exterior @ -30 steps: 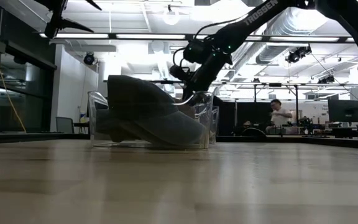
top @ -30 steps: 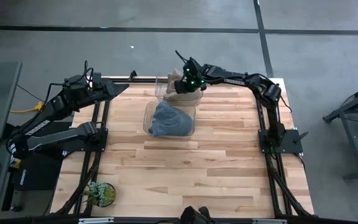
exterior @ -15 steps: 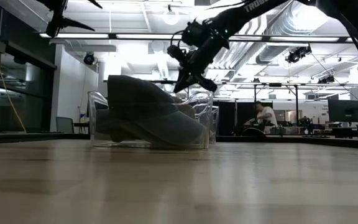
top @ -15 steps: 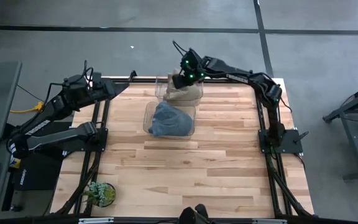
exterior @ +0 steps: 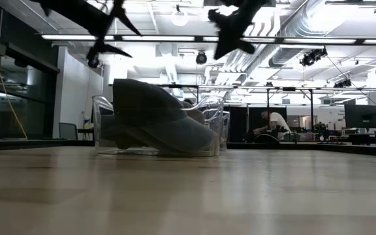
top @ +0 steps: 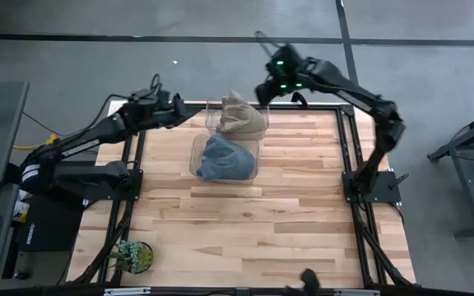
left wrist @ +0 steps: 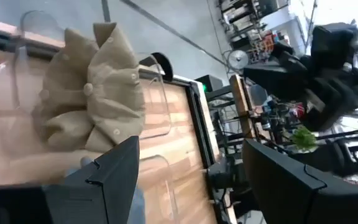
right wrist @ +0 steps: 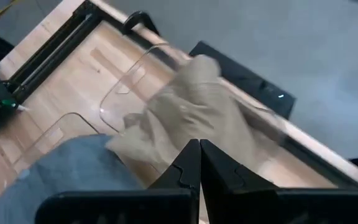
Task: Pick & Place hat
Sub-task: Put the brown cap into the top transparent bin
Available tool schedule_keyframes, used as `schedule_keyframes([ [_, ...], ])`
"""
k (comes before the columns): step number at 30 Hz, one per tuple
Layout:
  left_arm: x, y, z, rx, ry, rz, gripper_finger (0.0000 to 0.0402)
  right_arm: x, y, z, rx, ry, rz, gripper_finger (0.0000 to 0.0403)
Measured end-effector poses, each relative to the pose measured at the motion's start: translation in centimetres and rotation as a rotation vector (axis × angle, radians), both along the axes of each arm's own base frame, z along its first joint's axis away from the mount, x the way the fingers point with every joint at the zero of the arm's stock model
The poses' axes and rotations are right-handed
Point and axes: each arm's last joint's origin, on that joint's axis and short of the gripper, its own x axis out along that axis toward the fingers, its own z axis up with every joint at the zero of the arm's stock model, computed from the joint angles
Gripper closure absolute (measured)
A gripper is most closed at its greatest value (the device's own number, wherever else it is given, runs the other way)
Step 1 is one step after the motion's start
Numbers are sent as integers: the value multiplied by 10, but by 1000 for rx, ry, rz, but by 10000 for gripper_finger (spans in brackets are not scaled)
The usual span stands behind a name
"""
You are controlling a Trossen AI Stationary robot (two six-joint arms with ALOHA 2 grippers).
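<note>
tan hat (top: 241,117) in clear bin (top: 214,115) at counter's far edge | soft, light, floppy: pinch a raised fold | right gripper (top: 271,85) above, jaws closed, empty | left gripper (top: 189,113) beside bin, jaws wide, empty

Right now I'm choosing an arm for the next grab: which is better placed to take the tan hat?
Probably left. The left gripper hovers beside the tan hat in its clear bin, jaws open and facing it. The right gripper is shut, beyond the table's far edge.
</note>
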Motion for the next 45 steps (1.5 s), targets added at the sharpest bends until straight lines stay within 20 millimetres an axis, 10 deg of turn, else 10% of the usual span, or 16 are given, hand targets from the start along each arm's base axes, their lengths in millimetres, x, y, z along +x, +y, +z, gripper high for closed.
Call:
schedule_keyframes([
  [19, 132, 73, -19, -177, 34, -270, 141, -125, 82, -53, 52, -143, -90, 403],
  [31, 182, 101, -43, -408, 230, -303, 141, -140, 93, -63, 39, -144, -65, 403],
  [45, 179, 103, -78, -522, 536, 60, 141, -140, 94, -63, 17, -133, 13, 403],
])
